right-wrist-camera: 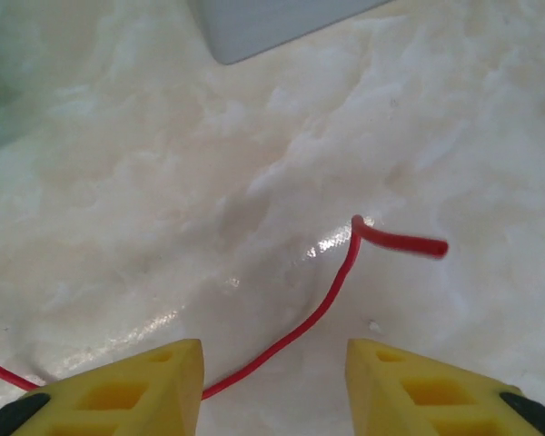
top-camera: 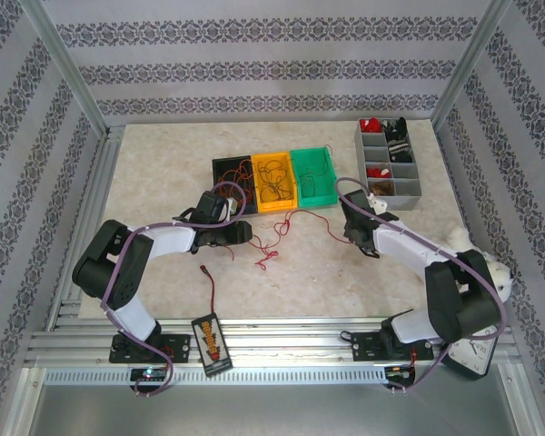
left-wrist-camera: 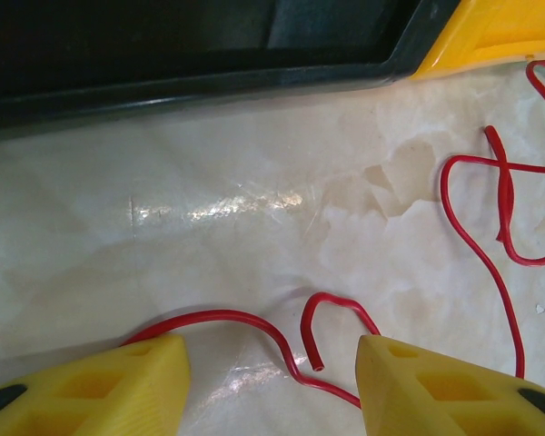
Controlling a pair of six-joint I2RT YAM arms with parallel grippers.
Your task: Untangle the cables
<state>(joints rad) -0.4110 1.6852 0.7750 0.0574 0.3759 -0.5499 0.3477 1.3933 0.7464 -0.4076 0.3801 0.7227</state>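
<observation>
**Left gripper (top-camera: 241, 232) and right gripper (top-camera: 350, 227) both open, cables (top-camera: 268, 245) loose on the table**

Top view: we have the left gripper just in front of the black bin (top-camera: 274, 208) and the right gripper in front of it and off to the right. A curly red run of cable lies on the table in front of the yellow bin, between the two grippers. More cable is coiled inside the bin.

Left wrist: jaws apart, nothing clamped. A red loop and a free end (left-wrist-camera: 314, 363) sit on the table between them, and a second loop crosses itself below the yellow bin's corner.

Right wrist: jaws apart. One red strand (right-wrist-camera: 331, 291) runs out between them to a kinked free end, not pinched.

Handling, our read: very light, limp, springy. It will drag rather than lift clean, and it is thin enough to slip out of a loose pinch. We'd grab a straight run near a free end, away from crossings.

The top view gives the layout and what is in the bin, but the strands are too fine there to trace. The wrist views show the ends and the crossing.
</observation>
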